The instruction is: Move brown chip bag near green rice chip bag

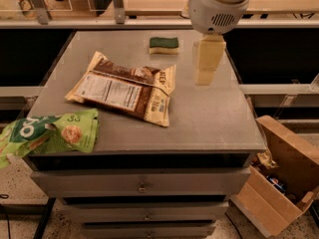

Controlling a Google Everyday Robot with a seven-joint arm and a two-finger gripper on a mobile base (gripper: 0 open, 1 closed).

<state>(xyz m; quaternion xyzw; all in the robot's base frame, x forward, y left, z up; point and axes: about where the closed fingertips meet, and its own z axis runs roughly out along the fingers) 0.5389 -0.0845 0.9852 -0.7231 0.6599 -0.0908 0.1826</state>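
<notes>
A: Where is the gripper point(204, 76) seen?

B: It is seen hanging from the white arm housing above the back right part of the grey cabinet top point(214, 123), just to the right of the green-and-yellow sponge point(164, 45). It is pointed downward. Whether it is wide or narrow cannot be told from this side. It is well apart from both bags.

A: And where is the brown chip bag point(124, 88) found?

B: It is laid flat near the middle of the surface, a little toward the left edge, and turned at an angle. Its white nutrition label is facing up, and its cream edges are seen at both ends.

A: How is the green rice chip bag point(50, 133) placed?

B: It is laid at the front left corner, and part of it is hung out past the left edge. White letters and a round orange-tan chip are shown on it. It is near the brown chip bag, toward that bag's front left end, but a strip of bare grey surface is seen between them, so they are not touching.

A: What else is seen?

B: Drawers point(142, 185) are seen below the top, and an open cardboard box point(284, 183) is set on the floor to the right of the cabinet.
</notes>
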